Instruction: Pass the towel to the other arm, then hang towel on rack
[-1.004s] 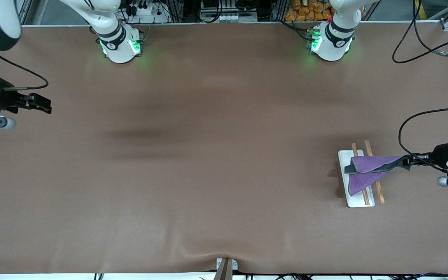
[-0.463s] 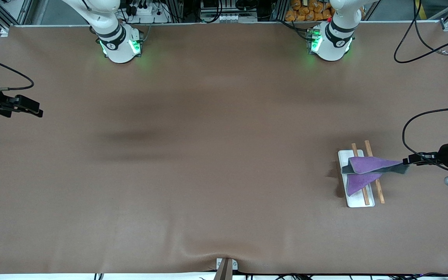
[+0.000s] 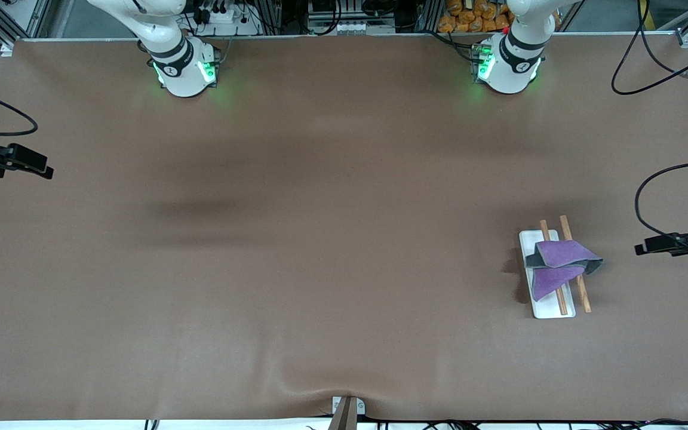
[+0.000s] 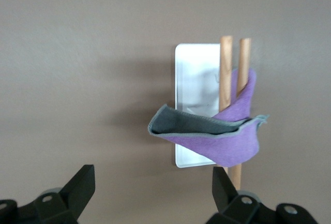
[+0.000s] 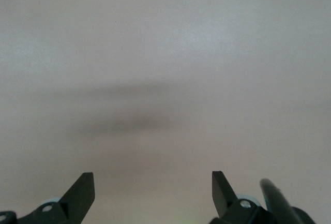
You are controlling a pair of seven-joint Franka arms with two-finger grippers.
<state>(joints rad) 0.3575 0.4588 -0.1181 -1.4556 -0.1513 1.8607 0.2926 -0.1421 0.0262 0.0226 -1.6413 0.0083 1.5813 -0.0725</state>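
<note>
The towel [image 3: 559,260], purple with a dark grey inner face, hangs folded over the two wooden rods of the rack [image 3: 551,310], near the left arm's end of the table. The left wrist view shows the same towel [image 4: 217,136] draped across the rods above the rack's white base plate [image 4: 194,74]. My left gripper [image 3: 642,248] [image 4: 153,182] is open and empty, apart from the towel, toward the table's edge at the left arm's end. At the right arm's end, my right gripper [image 3: 44,171] [image 5: 153,185] is open with nothing in it over bare table.
Brown table cover [image 3: 320,239] spreads across the whole surface. Black cables [image 3: 642,197] loop near the left arm's wrist. A small metal bracket [image 3: 347,409] sits at the table edge nearest the front camera. Both arm bases [image 3: 186,65] stand along the edge farthest from that camera.
My left gripper opened, let go of the towel and drew back from the rack; the towel's freed corner dropped onto the rods. My right gripper moved farther toward its end of the table.
</note>
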